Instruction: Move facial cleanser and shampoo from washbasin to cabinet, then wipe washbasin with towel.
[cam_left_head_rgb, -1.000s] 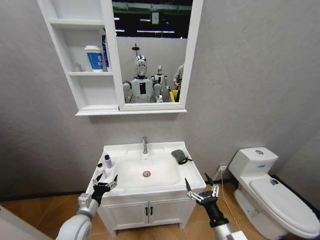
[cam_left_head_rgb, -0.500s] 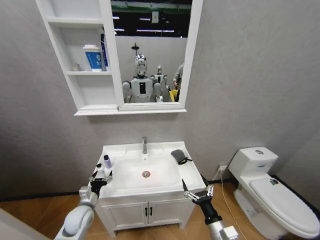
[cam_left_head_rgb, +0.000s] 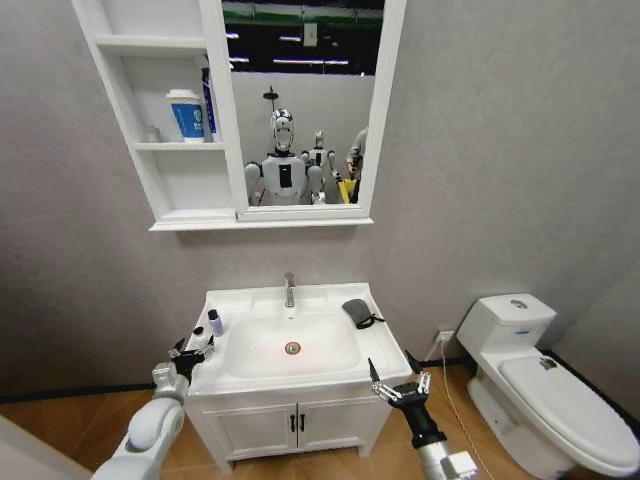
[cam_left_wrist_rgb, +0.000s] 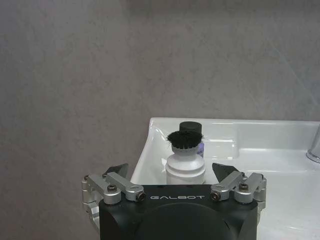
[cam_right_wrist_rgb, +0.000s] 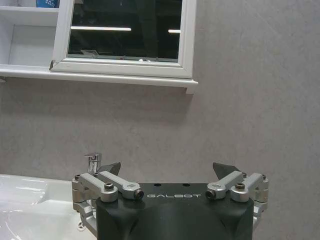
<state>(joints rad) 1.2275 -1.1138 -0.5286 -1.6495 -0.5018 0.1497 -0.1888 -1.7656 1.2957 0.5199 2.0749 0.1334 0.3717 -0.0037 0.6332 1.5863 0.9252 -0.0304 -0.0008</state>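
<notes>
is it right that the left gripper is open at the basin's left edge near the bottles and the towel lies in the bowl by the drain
Not quite. The head view shows the towel on the basin rim, right of the tap, not in the bowl. The left gripper is open at the left edge by the bottles.

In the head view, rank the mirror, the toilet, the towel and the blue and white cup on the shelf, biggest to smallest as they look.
Largest to smallest in the head view:
1. mirror
2. toilet, farther from the camera, so its rank against the mirror is by appearance alone
3. blue and white cup
4. towel, close to the cup in apparent size, so their order is uncertain
</notes>
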